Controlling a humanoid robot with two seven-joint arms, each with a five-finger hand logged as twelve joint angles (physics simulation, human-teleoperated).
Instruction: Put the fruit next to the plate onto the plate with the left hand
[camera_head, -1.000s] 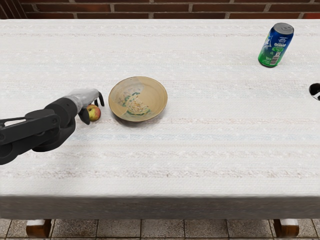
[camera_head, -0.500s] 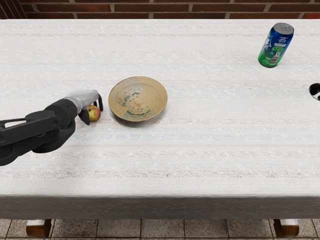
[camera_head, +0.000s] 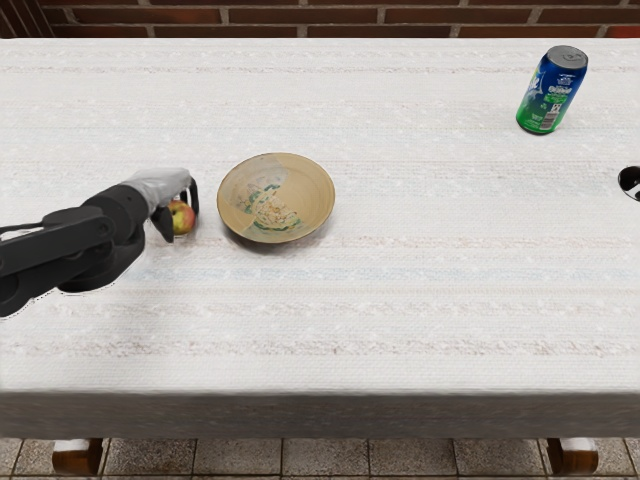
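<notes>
A small red-yellow apple (camera_head: 183, 219) sits just left of the tan plate (camera_head: 300, 176) with a green and white painted pattern. My left hand (camera_head: 177, 211) comes in from the left edge, and its dark fingers are curled around the apple from above and from the left. The grey wrist and black forearm hide the apple's left side. The apple is apart from the plate's rim. I cannot tell whether the apple touches the tablecloth.
A blue and green can (camera_head: 551, 90) stands at the far right back. A small dark rounded part (camera_head: 630, 182) shows at the right edge, too little to identify. The table's front edge runs across the bottom.
The left hand has drawn back to the left and slightly farther up the table. Its fingers have closed on the apple, which moved with it a little away from the plate.
</notes>
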